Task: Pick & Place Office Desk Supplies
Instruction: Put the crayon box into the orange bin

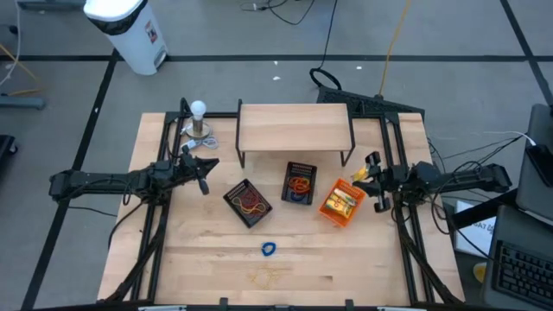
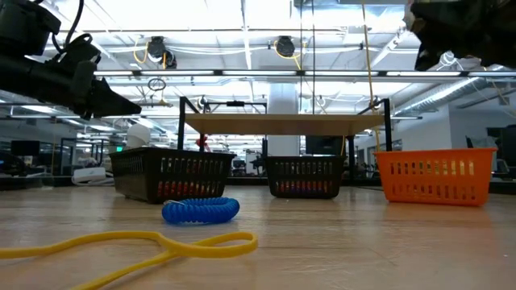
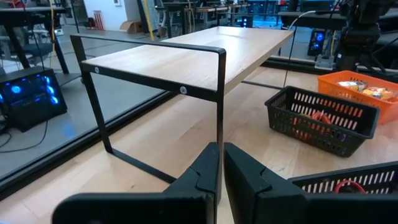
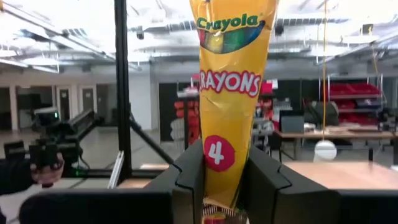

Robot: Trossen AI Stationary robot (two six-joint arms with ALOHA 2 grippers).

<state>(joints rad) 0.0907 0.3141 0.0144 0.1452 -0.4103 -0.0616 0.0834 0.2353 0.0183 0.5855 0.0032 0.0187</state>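
right tool (image 4: 219, 177) | pinches crayon packet (image 4: 229, 93) (upright between fingers) | left tool (image 3: 221, 168) closed, empty

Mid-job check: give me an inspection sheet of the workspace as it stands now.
Surface: wooden table.
Job's things: blue coil and yellow band loose near the front; rubber bands in both black trays; packets in orange tray.
Clutter: wooden shelf, white ball on stand.
Grippers: right gripper shut on crayon packet, above orange tray; left gripper shut, empty.
Cables: on floor behind table.
Surroundings: white bin.
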